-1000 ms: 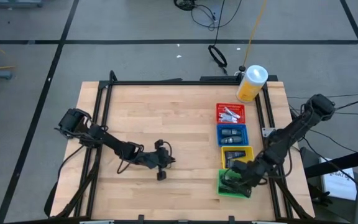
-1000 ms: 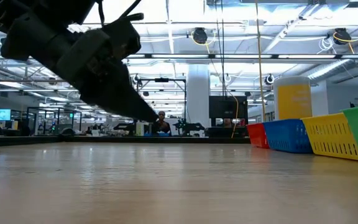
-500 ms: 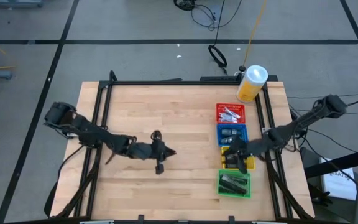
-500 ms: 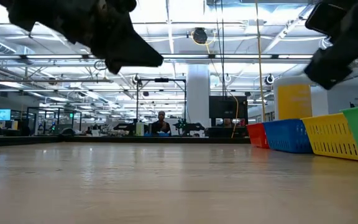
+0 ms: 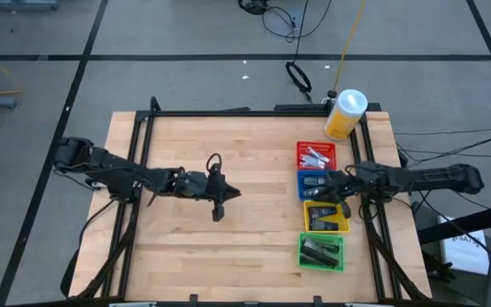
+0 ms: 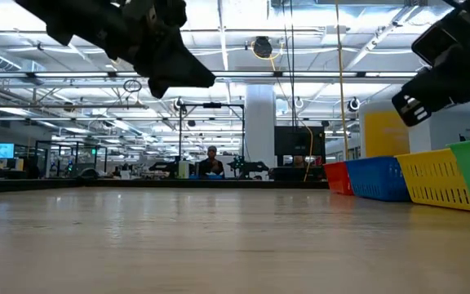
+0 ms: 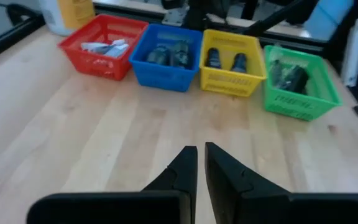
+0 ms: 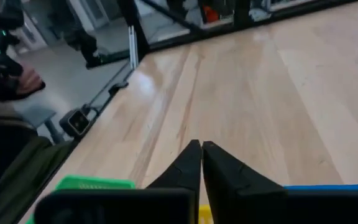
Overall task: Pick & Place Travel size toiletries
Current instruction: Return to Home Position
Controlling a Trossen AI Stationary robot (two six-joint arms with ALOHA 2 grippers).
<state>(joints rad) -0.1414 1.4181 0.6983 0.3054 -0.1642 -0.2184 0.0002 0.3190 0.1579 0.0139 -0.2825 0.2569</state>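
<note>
The travel size toiletries lie sorted in four small baskets along the table's right side. White and silvery sachets fill the red basket (image 5: 315,155) (image 7: 104,46). Dark pieces sit in the blue basket (image 5: 313,183) (image 7: 166,55), the yellow basket (image 5: 325,218) (image 7: 231,61) and the green basket (image 5: 321,252) (image 7: 296,78). My left gripper (image 5: 220,201) (image 7: 201,152) hovers shut and empty above the table's middle, pointing at the baskets. My right gripper (image 5: 332,184) (image 8: 201,148) hangs shut and empty above the blue and yellow baskets.
A large yellow canister with a white lid (image 5: 345,113) stands at the far right corner, beyond the red basket. A black frame (image 5: 228,112) runs round the table. Bare wood (image 5: 254,247) stretches between my left gripper and the baskets.
My right gripper has come up out of the green basket and moved toward the far edge, to above the blue and yellow baskets, its arm swinging level. My left gripper has risen and drifted a little toward the far edge. It stayed shut, while my right gripper went from slightly open to shut.
</note>
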